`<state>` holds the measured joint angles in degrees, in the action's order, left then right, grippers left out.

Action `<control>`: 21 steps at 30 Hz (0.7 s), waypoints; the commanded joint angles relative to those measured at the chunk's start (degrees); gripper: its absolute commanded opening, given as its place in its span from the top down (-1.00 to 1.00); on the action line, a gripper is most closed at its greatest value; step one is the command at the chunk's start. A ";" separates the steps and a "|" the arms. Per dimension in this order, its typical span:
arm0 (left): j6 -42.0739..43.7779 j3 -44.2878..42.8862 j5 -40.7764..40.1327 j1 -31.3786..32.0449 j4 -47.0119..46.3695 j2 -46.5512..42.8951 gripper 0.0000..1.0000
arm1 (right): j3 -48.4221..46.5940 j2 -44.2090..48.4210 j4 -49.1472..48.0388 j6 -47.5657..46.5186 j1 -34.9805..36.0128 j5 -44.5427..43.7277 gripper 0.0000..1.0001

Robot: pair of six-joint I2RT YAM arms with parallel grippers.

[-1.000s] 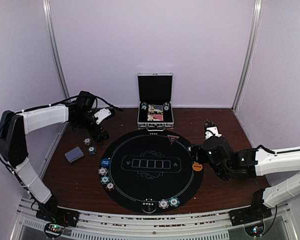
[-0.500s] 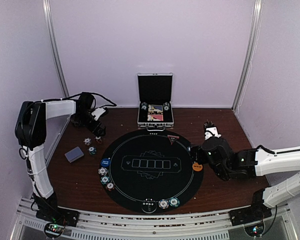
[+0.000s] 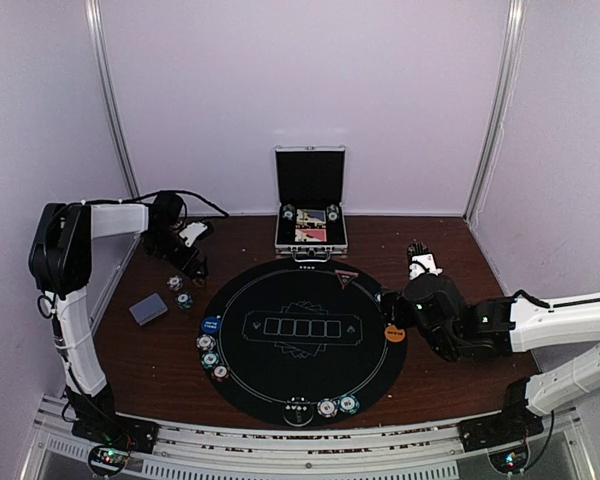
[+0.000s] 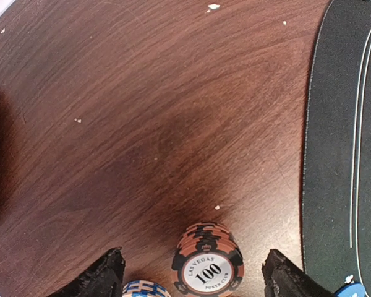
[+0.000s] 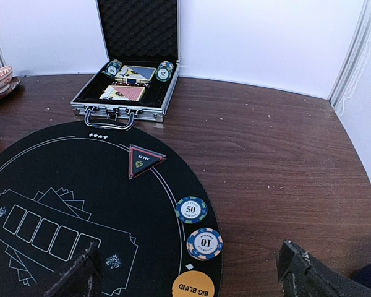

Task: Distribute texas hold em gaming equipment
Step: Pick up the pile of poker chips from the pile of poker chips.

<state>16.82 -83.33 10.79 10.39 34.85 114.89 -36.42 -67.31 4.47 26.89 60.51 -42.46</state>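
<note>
Left gripper point(image 4: 193, 265): spread, straddling red chip stack point(image 4: 208, 263), bottom centre.
Right gripper point(image 5: 188, 270): spread, empty.
Risk: off-centre pinch scatters stack; height unclear.

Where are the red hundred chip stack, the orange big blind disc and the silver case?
Red-and-black striped 100 poker chip stack point(image 4: 208, 271): left wrist view, white centre label.
Flat orange Big Blind disc point(image 5: 191, 286): right wrist view, printed top face.
Silver metal case point(image 5: 145, 114): right wrist view, front wall.
</note>
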 commanded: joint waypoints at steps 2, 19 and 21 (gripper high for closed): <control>0.58 0.60 -0.16 -0.07 -0.57 0.95 -0.54 | -1.51 -0.35 0.37 -0.44 0.31 -1.48 -1.00; 1.46 2.00 0.01 0.00 -0.57 1.16 -0.38 | -1.47 -0.54 0.38 -0.47 0.32 -1.66 -1.00; 1.46 1.88 -0.06 0.00 -0.57 1.41 -0.34 | -1.54 -0.54 0.39 -0.46 0.32 -1.65 -1.00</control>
<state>17.56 -81.43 10.50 10.39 34.76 115.22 -36.45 -67.33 4.47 26.89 60.51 -42.48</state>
